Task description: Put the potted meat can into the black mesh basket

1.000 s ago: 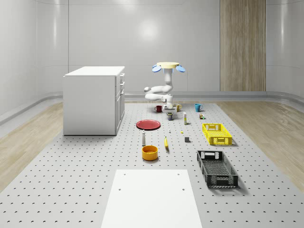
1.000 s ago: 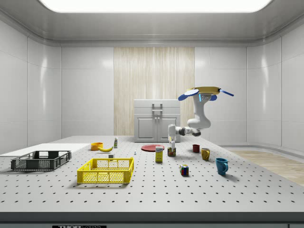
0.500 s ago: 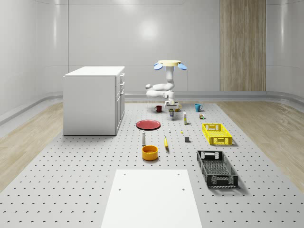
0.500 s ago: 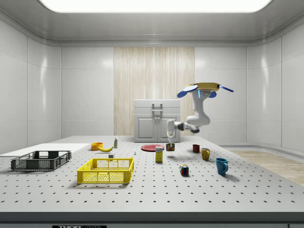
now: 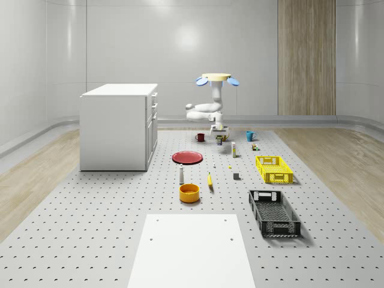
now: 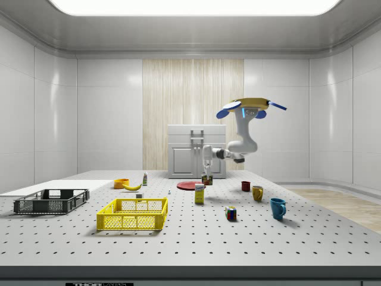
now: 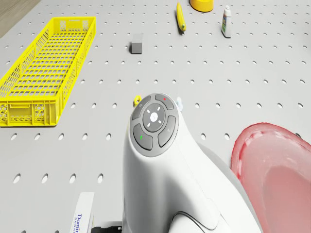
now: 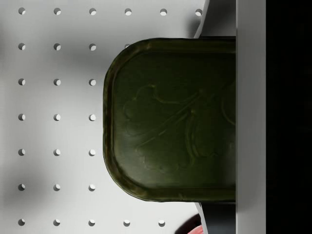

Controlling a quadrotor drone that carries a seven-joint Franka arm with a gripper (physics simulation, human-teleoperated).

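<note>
The potted meat can [image 6: 206,179] hangs just above the table, with my gripper [image 6: 206,174] shut on it. In the wrist view its dark green embossed top [image 8: 170,119] sits right under the camera, with one finger [image 8: 251,117] pressed against its side. In the whole-scene view the can [image 5: 219,140] and gripper [image 5: 218,133] are at the far end of the table. The drone [image 5: 217,78] hovers above them, arm bent downward. The black mesh basket [image 5: 274,213] stands near the table's front right, at the side view's far left [image 6: 52,201].
A yellow basket [image 5: 274,169] lies between the can and the black basket. A red plate [image 5: 187,157], banana [image 5: 210,180], orange bowl [image 5: 189,192], white bottle [image 5: 181,174], mugs [image 6: 277,207] and a box [image 6: 199,193] stand around. A white cabinet [image 5: 120,126] rises at the left.
The can has left the table in the shut gripper. Drone, arm and can have shifted toward the side view's left and a little higher.
</note>
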